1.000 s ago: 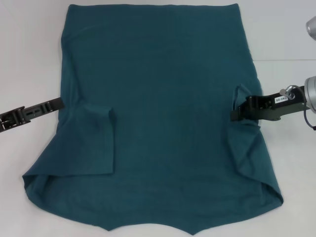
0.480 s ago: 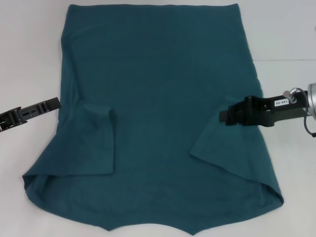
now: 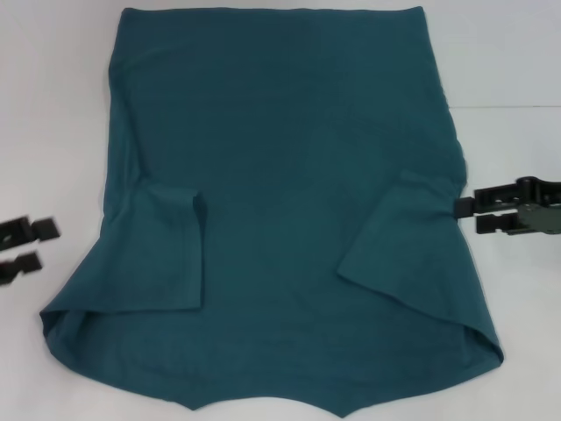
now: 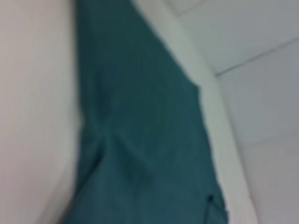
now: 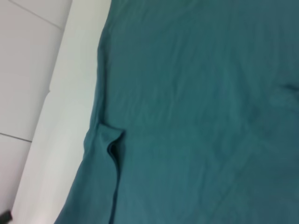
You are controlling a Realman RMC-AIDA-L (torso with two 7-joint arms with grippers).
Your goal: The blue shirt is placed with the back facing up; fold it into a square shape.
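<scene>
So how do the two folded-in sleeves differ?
On the blue shirt, the left sleeve forms a narrow upright rectangle; the right sleeve is a wider slanted flap. The left gripper sits off the cloth, the right gripper at its edge. Both sleeves lie flat, both grippers open.

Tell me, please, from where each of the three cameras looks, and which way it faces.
Head view: from above, facing down on the blue shirt and table; left gripper and right gripper, jaws open, beside it.
Left wrist view: low, along the shirt's edge toward the floor; no own parts show.
Right wrist view: low, across the shirt at the left folded sleeve; no own parts show.
Shared: the shirt, in all views.
</scene>
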